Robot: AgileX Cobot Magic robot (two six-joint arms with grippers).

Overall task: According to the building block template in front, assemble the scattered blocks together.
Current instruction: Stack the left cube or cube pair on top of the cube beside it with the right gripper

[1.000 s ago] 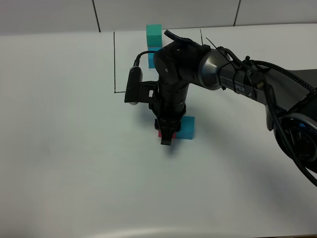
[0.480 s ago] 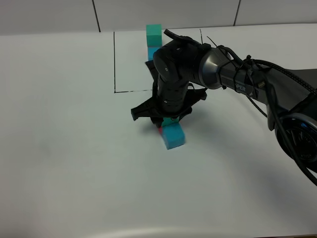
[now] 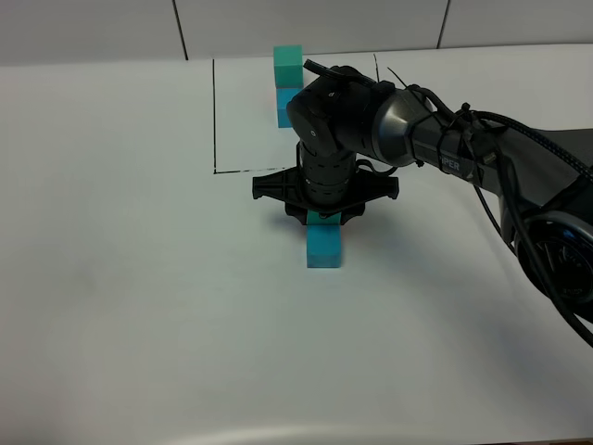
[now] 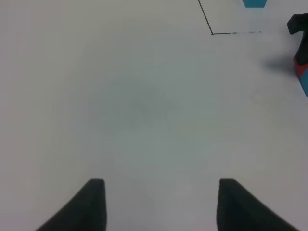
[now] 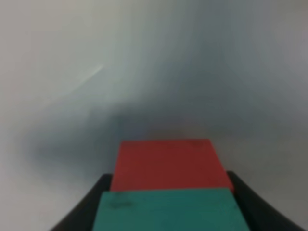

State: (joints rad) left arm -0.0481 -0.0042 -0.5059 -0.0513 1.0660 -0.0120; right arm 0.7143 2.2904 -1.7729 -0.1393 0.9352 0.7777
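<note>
Since a second ago I see wrist of right tool (image 3: 323, 219) turned, crossbar now level across frame centre; blue cube (image 3: 324, 247) swung from right of tool to directly below it. Right tool closed on green cube (image 5: 166, 210), red cube (image 5: 169, 165) touching it. Left tool (image 4: 159, 204) open over bare bench (image 4: 120, 106). Template (image 3: 288, 82) upper centre, inside black lines (image 3: 214, 116).

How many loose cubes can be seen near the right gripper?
3. The blue cube lies on the table just in front of the gripper; the teal-green cube and the red cube sit between its fingers.
</note>
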